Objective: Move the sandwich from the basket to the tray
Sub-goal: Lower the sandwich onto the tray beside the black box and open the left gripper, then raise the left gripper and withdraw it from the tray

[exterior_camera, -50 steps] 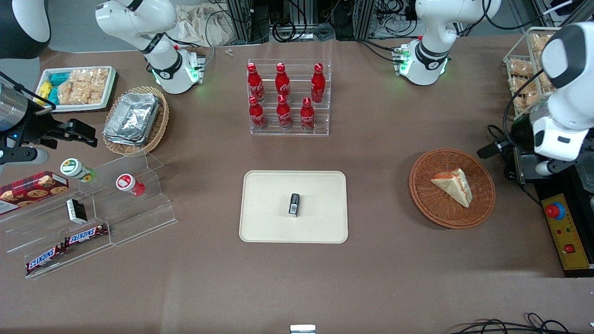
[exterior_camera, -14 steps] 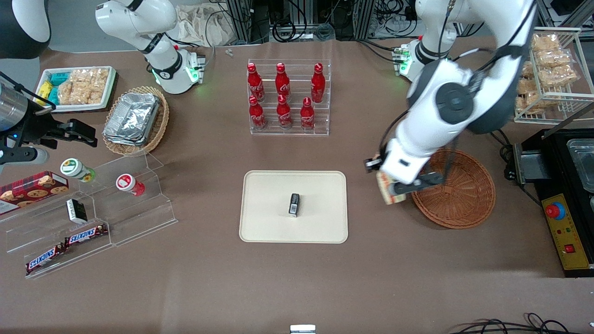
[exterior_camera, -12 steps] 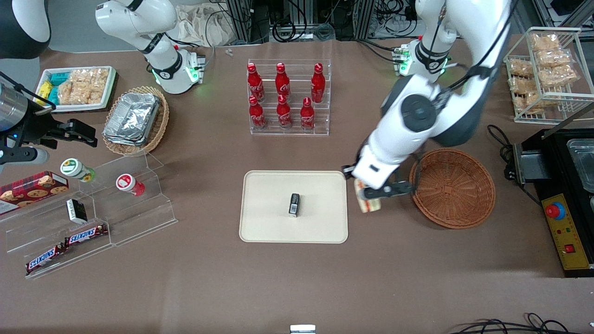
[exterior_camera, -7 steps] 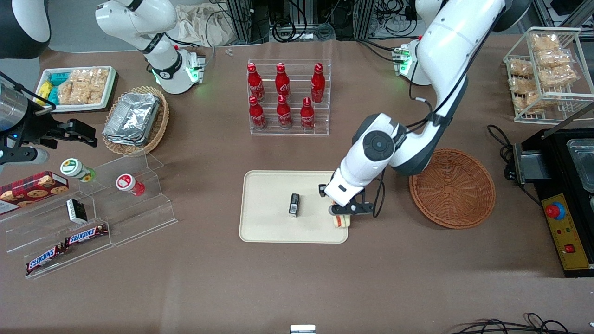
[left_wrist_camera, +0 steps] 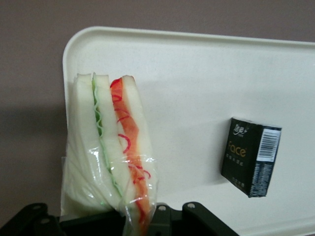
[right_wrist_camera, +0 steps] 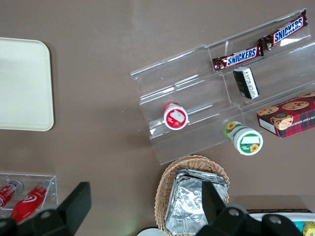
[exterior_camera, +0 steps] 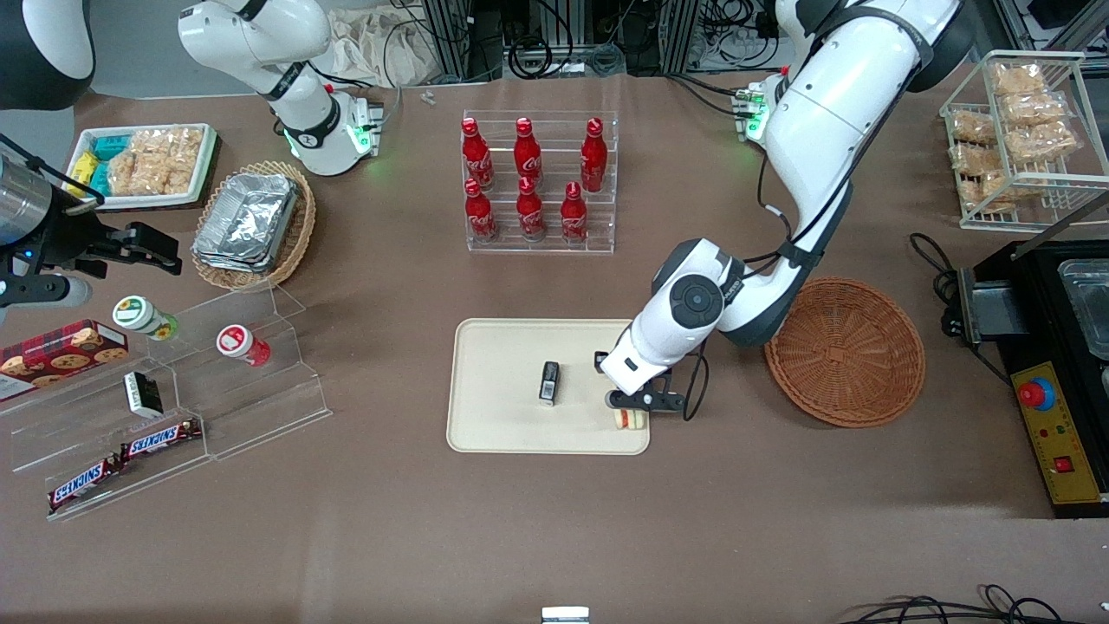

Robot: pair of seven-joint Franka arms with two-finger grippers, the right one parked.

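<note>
Sandwich (exterior_camera: 632, 419) first: you have it pinched between the gripper (exterior_camera: 633, 405) jaws, wrapped in clear film, with its red, orange and green layers showing at the edge. In the wrist view the sandwich (left_wrist_camera: 109, 152) stands on edge over a corner of the tray (left_wrist_camera: 197, 88), the black jaws pressed against its bread sides. From the front you can see it low over the tray (exterior_camera: 494, 425), near the corner at about 4 o'clock from the tray's middle; whether it touches the tray surface cannot be told. A small black box (exterior_camera: 548, 382) lies near the middle of the tray, apart from the sandwich; the wrist view shows that box (left_wrist_camera: 251, 156) with a barcode on one side. The round brown basket (exterior_camera: 845, 351) sits at roughly 3 o'clock from the tray, toward the working arm's end of the table, with nothing in it. At 12 o'clock from the tray stands a clear rack of red bottles (exterior_camera: 528, 182).
</note>
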